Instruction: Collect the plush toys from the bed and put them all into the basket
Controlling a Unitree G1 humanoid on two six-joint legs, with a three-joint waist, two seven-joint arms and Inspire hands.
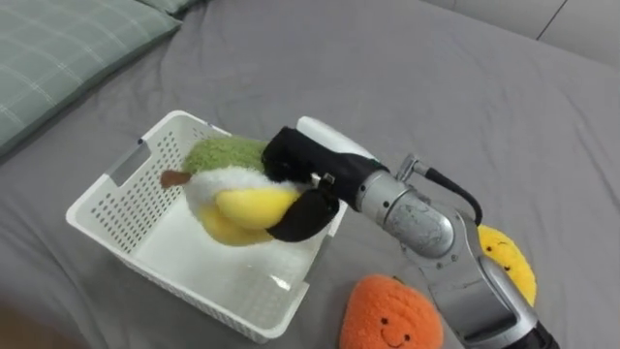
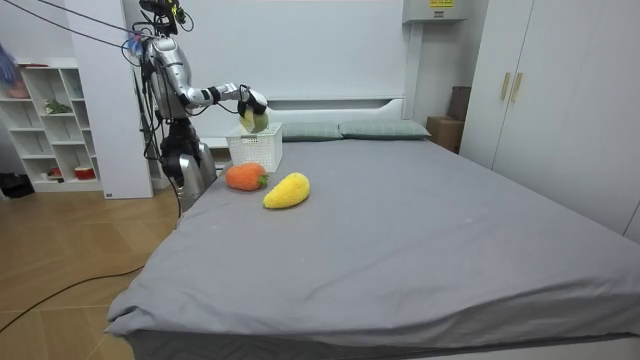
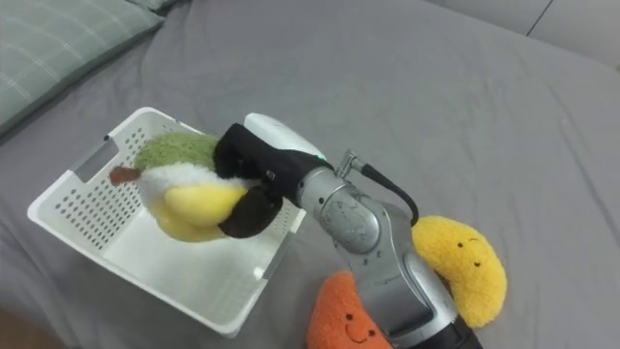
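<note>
My right hand (image 1: 295, 179) (image 3: 250, 173) is shut on a plush toy (image 1: 232, 189) (image 3: 184, 184) with a green top, white middle, yellow bottom and a brown stem. It holds the toy just above the white perforated basket (image 1: 116, 204) (image 3: 73, 199) on the grey bed. An orange plush (image 1: 387, 315) (image 3: 347, 320) and a yellow plush (image 1: 509, 267) (image 3: 463, 264) with smiling faces lie on the bed beside my right arm. In the room view I stand at the bed's corner, with my right hand (image 2: 246, 103) holding the toy (image 2: 255, 118) over the basket (image 2: 255, 150).
A green checked pillow (image 1: 58, 53) lies at the upper left beyond the basket. The grey sheet (image 1: 465, 107) stretches open to the right. In the room view, a white shelf unit (image 2: 50, 120) and a wardrobe (image 2: 560, 100) flank the bed.
</note>
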